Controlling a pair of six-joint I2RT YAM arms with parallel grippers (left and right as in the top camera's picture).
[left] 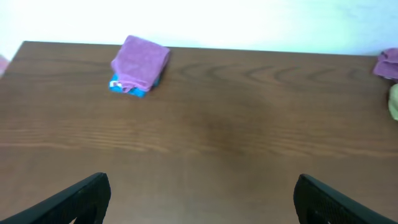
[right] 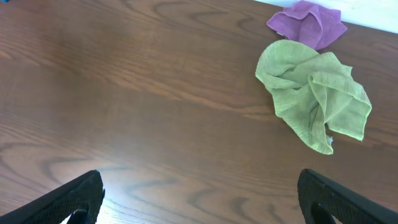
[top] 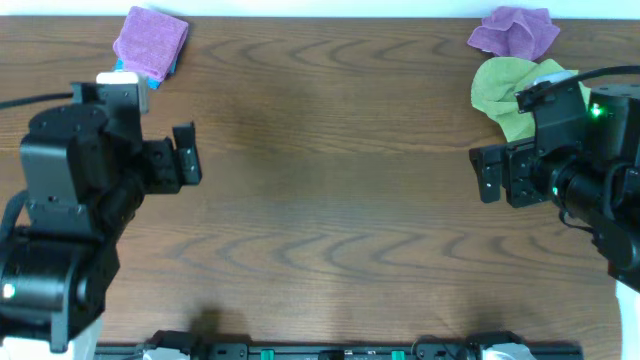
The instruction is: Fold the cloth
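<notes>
The purple cloth (top: 150,42) lies folded into a small neat rectangle at the far left corner of the table, on top of a folded blue cloth (top: 170,62). It also shows in the left wrist view (left: 140,62). A white tag shows on the blue cloth. My left gripper (top: 183,158) is open and empty, well in front of it above bare wood; its fingers show wide apart in the left wrist view (left: 202,190). My right gripper (top: 490,172) is open and empty at the right side, its fingers wide apart in the right wrist view (right: 200,190).
A crumpled lime-green towel (top: 505,88) lies at the far right, partly under my right arm, and shows in the right wrist view (right: 311,93). A bunched-up purple cloth (top: 515,30) lies behind it, also in the right wrist view (right: 308,22). The table (top: 330,190) is brown wood.
</notes>
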